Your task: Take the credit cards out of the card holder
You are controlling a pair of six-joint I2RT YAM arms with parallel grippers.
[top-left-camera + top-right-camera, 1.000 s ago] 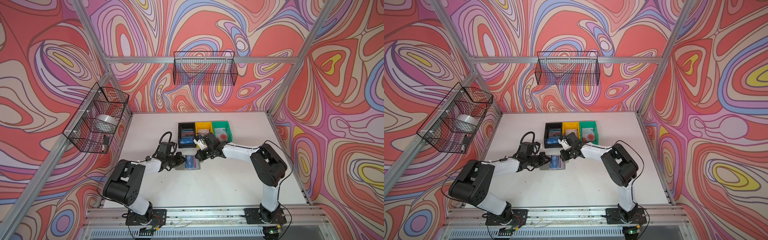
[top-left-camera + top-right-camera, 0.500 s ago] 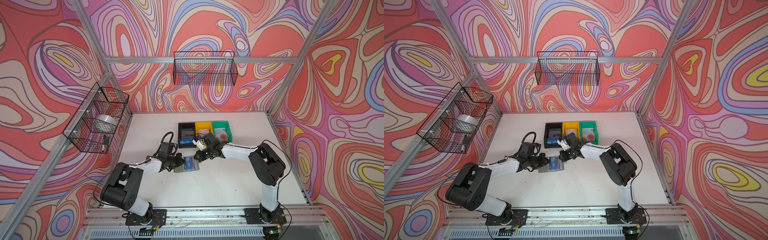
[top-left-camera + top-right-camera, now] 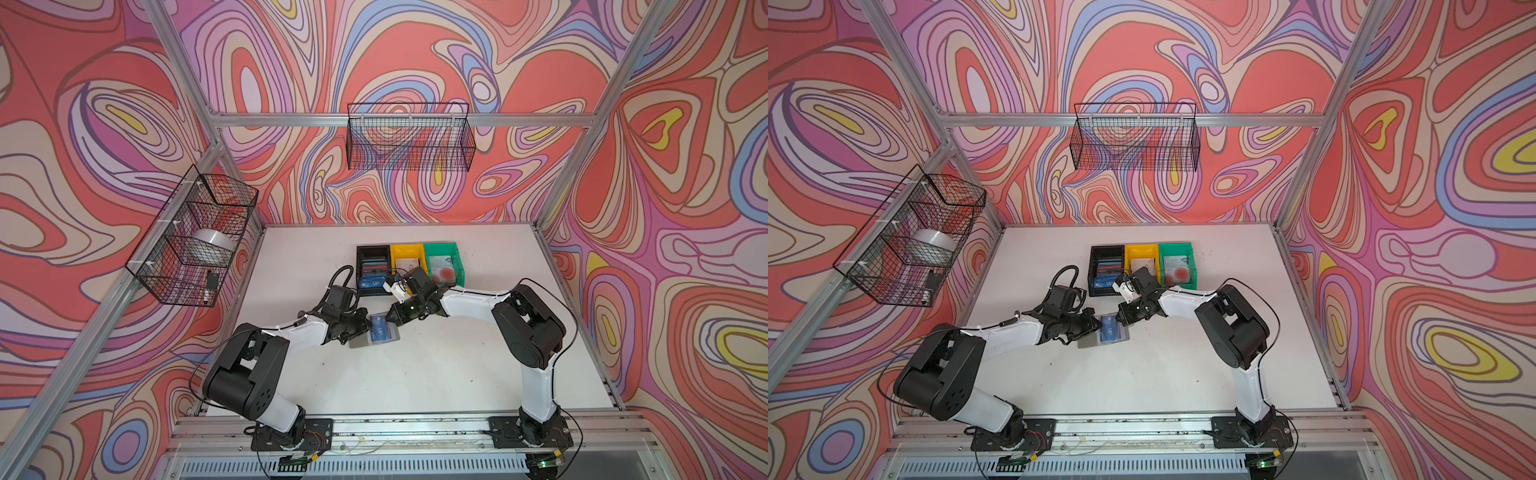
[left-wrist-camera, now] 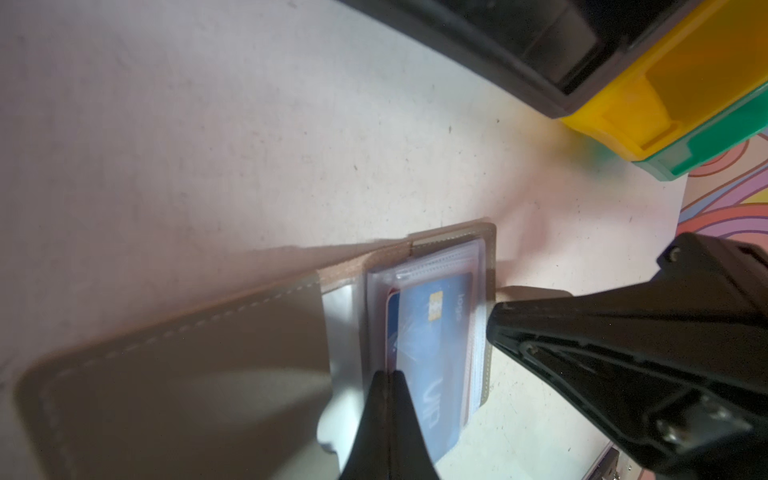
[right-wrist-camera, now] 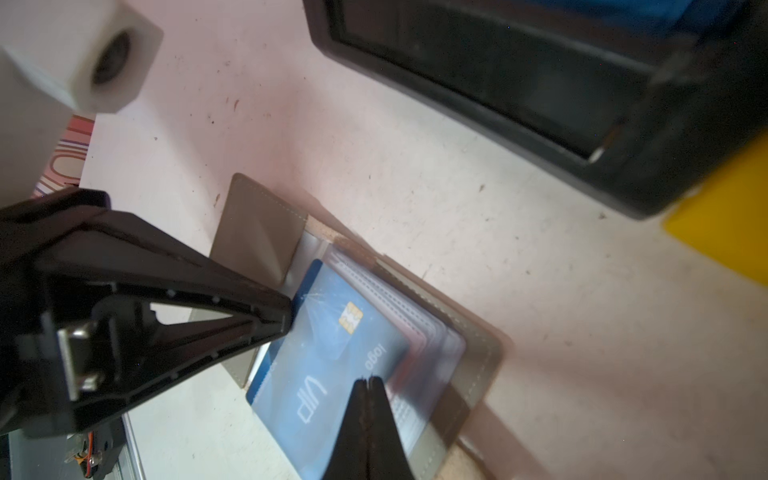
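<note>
The card holder [image 3: 359, 341] lies open and flat on the table [image 3: 415, 374], near the middle and just in front of the black bin [image 3: 359, 266]. In both top views we make out little more than its grey flap and a blue card [image 3: 1111, 330] on the other half. The wrist views give us the rest. There the blue card [image 4: 432, 353] sits on top of a stack of translucent sleeves [image 4: 449, 259], its chip and "VIP" lettering facing up, and a thin red edge [image 4: 390, 324] shows along one long side. The left tool [image 4: 388, 376] is clenched, its tips set at that same side of the card. We cannot tell whether they pinch the card, a sleeve or nothing. The right tool [image 5: 368, 380] is clenched too, its tips down at the card's face beside the fanned sleeves, and contact is too blurred to confirm. From above, too, we see how they meet. The left tool [image 3: 366, 325] comes in at the card's left side and the right tool [image 3: 391, 318] at its far right corner, the two close but apart. The top views show what the bins hold: a row of cards in the black bin, a pale card in the yellow bin [image 3: 406, 247], and a pale card with a red blob [image 3: 445, 271] in the green bin [image 3: 442, 247]. The wrist cameras catch only part of the bins and their insides. Further out, a wire basket [image 3: 166, 266] on the left wall holds a silvery roll [image 3: 212, 243], and another wire basket [image 3: 409, 137] hangs on the back wall.
</note>
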